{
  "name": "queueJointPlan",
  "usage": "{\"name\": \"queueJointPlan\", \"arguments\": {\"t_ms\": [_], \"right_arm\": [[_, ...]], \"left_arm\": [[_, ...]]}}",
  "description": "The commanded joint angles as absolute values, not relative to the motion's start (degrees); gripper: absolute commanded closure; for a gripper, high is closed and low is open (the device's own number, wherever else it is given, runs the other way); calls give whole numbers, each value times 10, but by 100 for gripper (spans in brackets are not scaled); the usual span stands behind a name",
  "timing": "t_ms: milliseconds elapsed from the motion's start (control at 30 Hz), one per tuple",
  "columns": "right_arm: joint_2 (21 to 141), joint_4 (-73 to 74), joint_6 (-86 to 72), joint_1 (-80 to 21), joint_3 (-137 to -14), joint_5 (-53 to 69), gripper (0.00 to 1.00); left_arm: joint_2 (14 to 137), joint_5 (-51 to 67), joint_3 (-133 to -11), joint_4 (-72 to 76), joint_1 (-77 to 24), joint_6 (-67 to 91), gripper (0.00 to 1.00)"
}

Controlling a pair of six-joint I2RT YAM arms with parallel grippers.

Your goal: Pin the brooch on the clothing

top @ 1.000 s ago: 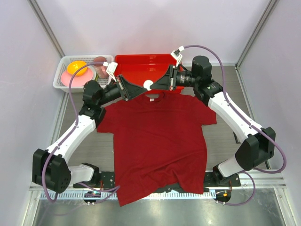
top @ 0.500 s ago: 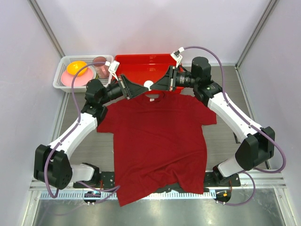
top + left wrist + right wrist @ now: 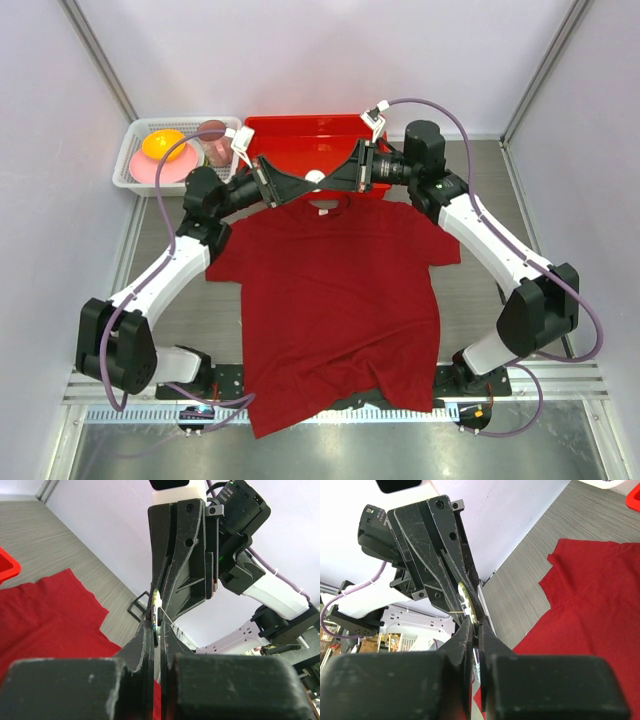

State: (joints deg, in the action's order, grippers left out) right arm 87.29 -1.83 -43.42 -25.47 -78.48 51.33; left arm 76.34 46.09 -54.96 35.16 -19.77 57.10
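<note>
The brooch [image 3: 315, 178] is tough to read. It's a thin edge-on sliver in both wrist views, long axis running along the fingers, and the greyish face can't be made out. From above it's just a pale round spot facing up. The left gripper [image 3: 306, 183] and right gripper [image 3: 325, 180] meet tip to tip with narrow jaws, both pinching it, though which part each one grips isn't clear. The shirt [image 3: 335, 300] lies flat on the near side of the fingertips, collar closest. Beyond them is a red tray [image 3: 300, 124], partly hidden. Out past the left gripper, a white basket [image 3: 122, 180] holds a pink plate [image 3: 150, 170], something orange [image 3: 162, 143] and a cup [image 3: 213, 138].
</note>
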Motion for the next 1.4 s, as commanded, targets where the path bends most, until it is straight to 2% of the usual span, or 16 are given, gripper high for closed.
{"name": "queueJointPlan", "arguments": {"t_ms": [0, 67, 167, 267, 333, 433, 567, 933, 1367], "right_arm": [[868, -7, -388, -245, -829, 543, 81], [867, 85, -325, -236, -856, 524, 70], [860, 226, -140, -232, -920, 470, 59], [847, 317, 38, -243, -963, 406, 50], [837, 364, 155, -262, -981, 385, 50], [824, 421, 297, -289, -996, 357, 53], [803, 435, 401, -347, -976, 324, 58], [796, 452, 484, -429, -956, 286, 73], [806, 468, 526, -470, -949, 243, 72]], "left_arm": [[766, 461, -567, 372, -194, 561, 100], [766, 471, -570, 353, -192, 551, 100], [762, 482, -589, 258, -192, 532, 100], [758, 494, -614, 152, -192, 482, 100], [754, 500, -635, 78, -192, 436, 100], [756, 519, -655, 8, -192, 396, 100], [751, 534, -662, -17, -193, 384, 100], [729, 550, -665, -76, -213, 352, 100], [715, 561, -657, -86, -223, 351, 100]]}}
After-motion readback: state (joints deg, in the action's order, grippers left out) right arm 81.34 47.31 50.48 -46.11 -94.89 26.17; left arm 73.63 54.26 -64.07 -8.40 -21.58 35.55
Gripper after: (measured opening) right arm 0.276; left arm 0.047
